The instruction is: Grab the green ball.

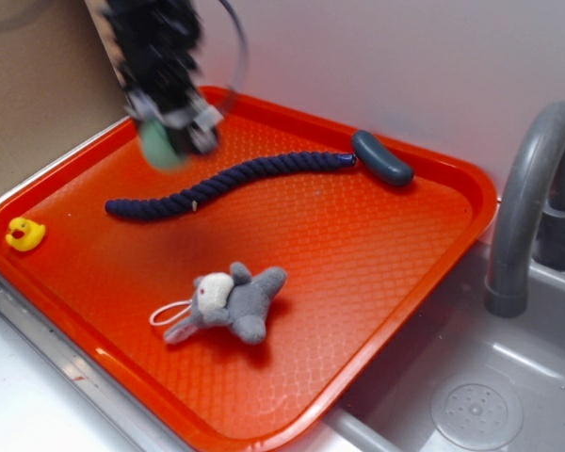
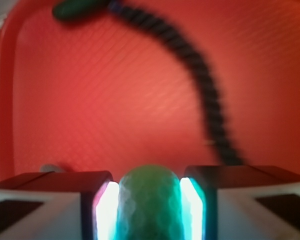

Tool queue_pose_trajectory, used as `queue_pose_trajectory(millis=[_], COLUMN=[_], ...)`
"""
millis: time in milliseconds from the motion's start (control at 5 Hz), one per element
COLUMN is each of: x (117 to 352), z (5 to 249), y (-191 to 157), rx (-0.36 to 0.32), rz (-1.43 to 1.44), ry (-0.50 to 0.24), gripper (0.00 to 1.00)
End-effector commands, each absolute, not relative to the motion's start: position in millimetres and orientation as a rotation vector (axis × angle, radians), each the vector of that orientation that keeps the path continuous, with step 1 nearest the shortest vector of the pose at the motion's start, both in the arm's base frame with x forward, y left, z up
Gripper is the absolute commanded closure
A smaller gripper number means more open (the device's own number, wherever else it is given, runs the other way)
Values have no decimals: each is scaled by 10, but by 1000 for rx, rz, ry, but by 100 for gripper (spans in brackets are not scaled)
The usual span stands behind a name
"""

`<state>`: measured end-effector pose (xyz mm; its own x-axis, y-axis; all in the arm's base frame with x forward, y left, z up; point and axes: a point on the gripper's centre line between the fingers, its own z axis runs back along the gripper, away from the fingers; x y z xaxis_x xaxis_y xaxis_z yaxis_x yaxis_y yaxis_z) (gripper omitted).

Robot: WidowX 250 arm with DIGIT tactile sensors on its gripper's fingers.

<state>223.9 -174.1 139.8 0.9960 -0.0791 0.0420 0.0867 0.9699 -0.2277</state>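
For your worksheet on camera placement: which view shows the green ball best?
The wrist view: the green ball fills the foreground, clamped in the tool. The exterior view shows only a blurred green patch under the arm.

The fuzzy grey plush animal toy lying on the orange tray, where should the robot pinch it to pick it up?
Probably across the grey plush animal toy's plump middle, coming straight down from above. It lies flat on the orange plastic tray with open space around it, and its body looks soft and narrow enough to squeeze. The thin white loop near its head seems too floppy to pinch.
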Motion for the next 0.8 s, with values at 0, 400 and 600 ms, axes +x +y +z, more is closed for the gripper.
queue_pose_trajectory(millis=[0,400,600], x=[2043,1856,1930], z=[2234,2490,2368], y=[-1313,-904,-903], rx=[-171,-155,-156], rz=[1,191,185], ry=[-254,-374,-313], gripper=[100,100,100])
